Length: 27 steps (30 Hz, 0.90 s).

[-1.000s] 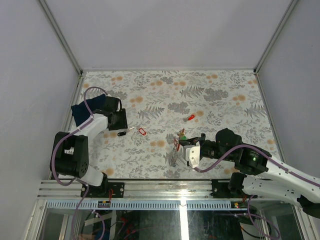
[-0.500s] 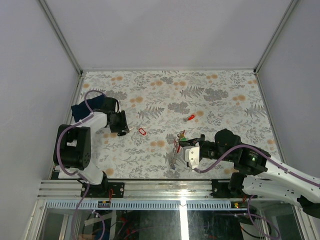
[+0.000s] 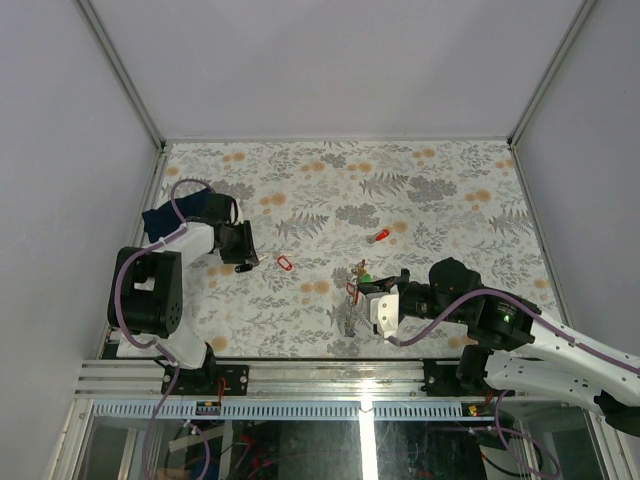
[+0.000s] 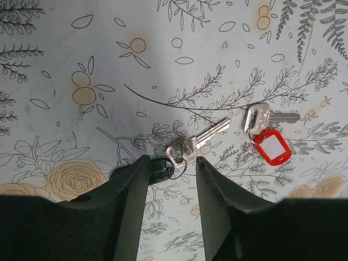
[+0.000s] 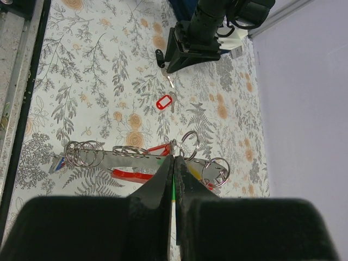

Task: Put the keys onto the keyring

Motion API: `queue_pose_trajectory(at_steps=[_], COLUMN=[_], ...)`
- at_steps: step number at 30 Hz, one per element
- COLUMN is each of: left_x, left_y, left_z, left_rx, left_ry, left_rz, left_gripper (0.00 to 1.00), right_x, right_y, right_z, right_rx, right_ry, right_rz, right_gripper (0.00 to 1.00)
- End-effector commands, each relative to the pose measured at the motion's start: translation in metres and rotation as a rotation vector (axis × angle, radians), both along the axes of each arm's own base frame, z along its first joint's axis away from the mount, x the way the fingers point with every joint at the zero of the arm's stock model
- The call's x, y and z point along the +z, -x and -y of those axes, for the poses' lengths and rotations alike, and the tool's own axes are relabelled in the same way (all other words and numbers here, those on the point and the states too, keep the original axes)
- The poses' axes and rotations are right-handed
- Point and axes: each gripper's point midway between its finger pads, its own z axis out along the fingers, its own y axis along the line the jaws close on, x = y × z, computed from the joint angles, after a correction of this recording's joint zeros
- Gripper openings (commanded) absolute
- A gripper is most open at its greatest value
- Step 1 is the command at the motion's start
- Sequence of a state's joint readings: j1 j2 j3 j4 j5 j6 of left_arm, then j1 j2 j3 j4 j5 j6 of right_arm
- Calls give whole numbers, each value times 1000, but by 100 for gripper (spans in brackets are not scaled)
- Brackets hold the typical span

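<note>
The black tag (image 4: 161, 169) is half hidden behind a finger (image 4: 126, 215) at its 8 o'clock. From above, the keyring (image 3: 356, 290) is too small to make out.

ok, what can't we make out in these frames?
Left wrist: black tag of the key inside the open left gripper, half hidden by a finger.
Right wrist: what the shut right gripper pinches, covered by its own fingers.
Top view: what hangs on the keyring, too small.
</note>
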<state>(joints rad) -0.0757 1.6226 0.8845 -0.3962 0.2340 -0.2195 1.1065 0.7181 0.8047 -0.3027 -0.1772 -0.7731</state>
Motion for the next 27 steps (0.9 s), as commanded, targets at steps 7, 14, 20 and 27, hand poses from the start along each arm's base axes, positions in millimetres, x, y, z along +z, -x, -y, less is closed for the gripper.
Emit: queue_pose_trajectory(at_steps=[7,14,20,27], left_x=[31,22,11,1], left_y=[-28,-25,-19,-9], left_z=[1,4,4,9], left_rx=[-109,-158,-174,-205], left_ry=[-10,-16,-25,-20], left_rz=[147,108,59,5], left_gripper=[40,39,40,40], right_x=[21,21,20,20], right_y=[3,4,4,5], right_z=[-6,-6,-5,-5], right_rx=[16,17,16,17], right_ry=[-81,-82,-81,-81], right_rz=[11,4,3,2], right_gripper=[0,0,0,0])
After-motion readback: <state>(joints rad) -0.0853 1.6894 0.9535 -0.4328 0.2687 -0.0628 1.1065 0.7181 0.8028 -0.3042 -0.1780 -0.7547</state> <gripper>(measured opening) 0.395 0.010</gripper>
